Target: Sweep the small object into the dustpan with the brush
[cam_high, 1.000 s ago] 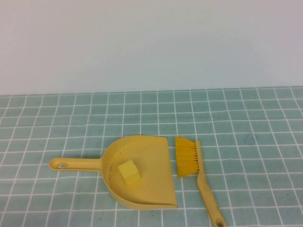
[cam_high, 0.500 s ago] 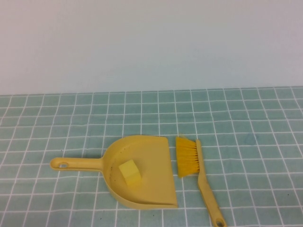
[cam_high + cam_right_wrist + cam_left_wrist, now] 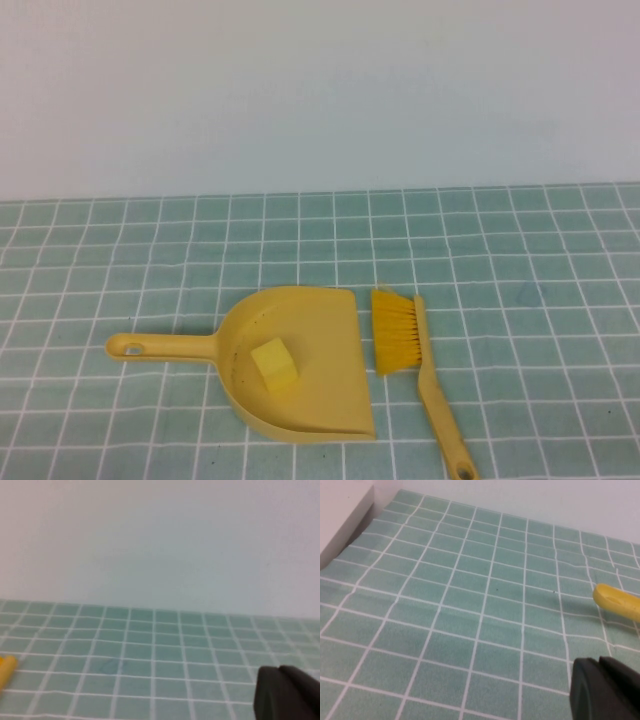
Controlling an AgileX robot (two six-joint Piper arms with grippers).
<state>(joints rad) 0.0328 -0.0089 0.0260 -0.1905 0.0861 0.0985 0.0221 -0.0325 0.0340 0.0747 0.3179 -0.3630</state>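
The small object (image 3: 273, 363), a pale-yellow cube, lies inside the scoop of the yellow dustpan (image 3: 322, 325), whose handle points left. The yellow brush (image 3: 398, 332) lies flat just right of the scoop's open edge, bristles toward the dustpan, handle running to the near table edge. Neither arm shows in the high view. My left gripper (image 3: 599, 664) is shut and empty, hovering over bare tiles with the dustpan's handle end (image 3: 615, 601) nearby. My right gripper (image 3: 280, 672) is shut and empty too, with a yellow tip, likely the brush handle (image 3: 6, 670), off at the view's edge.
A green tiled cloth (image 3: 520, 290) covers the table, and a plain white wall (image 3: 320, 90) stands behind it. In the left wrist view a white ledge (image 3: 342, 515) borders the cloth's side.
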